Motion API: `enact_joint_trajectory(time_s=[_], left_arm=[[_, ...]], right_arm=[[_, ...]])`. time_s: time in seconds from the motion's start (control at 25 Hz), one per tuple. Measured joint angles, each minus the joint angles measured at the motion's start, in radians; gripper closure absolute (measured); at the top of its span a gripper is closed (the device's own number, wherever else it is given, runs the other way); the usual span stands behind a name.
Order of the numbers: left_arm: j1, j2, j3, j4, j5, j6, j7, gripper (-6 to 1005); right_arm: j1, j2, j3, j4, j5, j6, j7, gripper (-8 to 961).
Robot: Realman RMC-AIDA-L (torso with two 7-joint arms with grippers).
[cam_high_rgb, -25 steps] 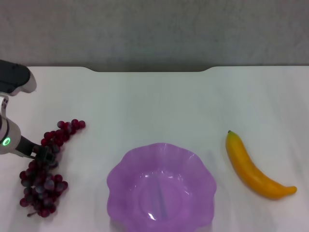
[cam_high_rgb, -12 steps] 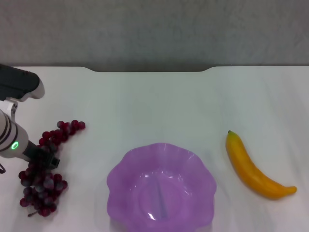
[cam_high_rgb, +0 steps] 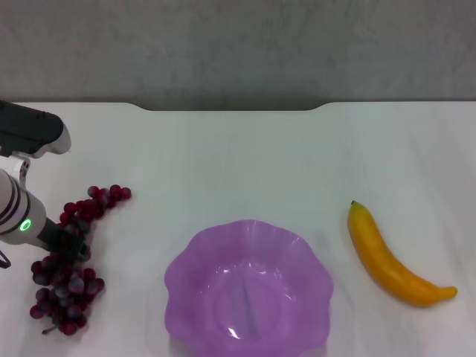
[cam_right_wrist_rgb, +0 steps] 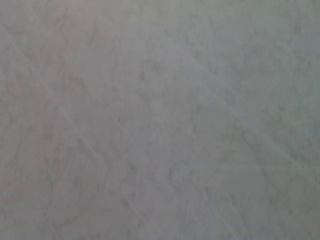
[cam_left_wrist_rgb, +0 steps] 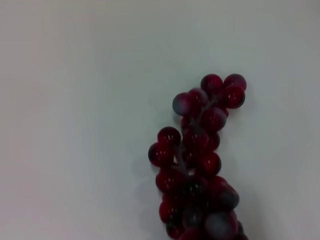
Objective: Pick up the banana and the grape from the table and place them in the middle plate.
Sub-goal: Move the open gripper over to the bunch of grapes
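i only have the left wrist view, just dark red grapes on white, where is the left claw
Observer: In the head view the left claw sits at the middle of the long bunch of dark red and purple grapes, on the plain white table.
Operator: is the dish near
Observer: The translucent purple scalloped plate lies to the bunch's right, with nothing in it.
Operator: banana?
Observer: The curved yellow-orange banana lies on the table beyond the plate, on the robot's right.
Operator: right arm?
Observer: Not in the head view; its wrist camera shows only a grey surface.
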Motion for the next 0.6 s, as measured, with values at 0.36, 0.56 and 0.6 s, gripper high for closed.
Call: enact_joint_trajectory(time_s=[0.36, 0.56, 0.6], left_arm=[[0.000, 0.000, 0.000, 0.001, 0.000, 0.005, 0.004, 594], [0.008, 0.000, 0.000, 0.001, 0.000, 0.029, 0.016, 626], [0.010, 0.000, 0.000, 0.001, 0.000, 0.038, 0.021, 630]], right_arm=[[0.000, 0.000, 0.000, 0.000, 0.000, 0.000, 0.000, 287], [0.000, 0.000, 0.000, 0.000, 0.000, 0.000, 0.000, 287], [0.000, 0.000, 0.000, 0.000, 0.000, 0.000, 0.000, 287]])
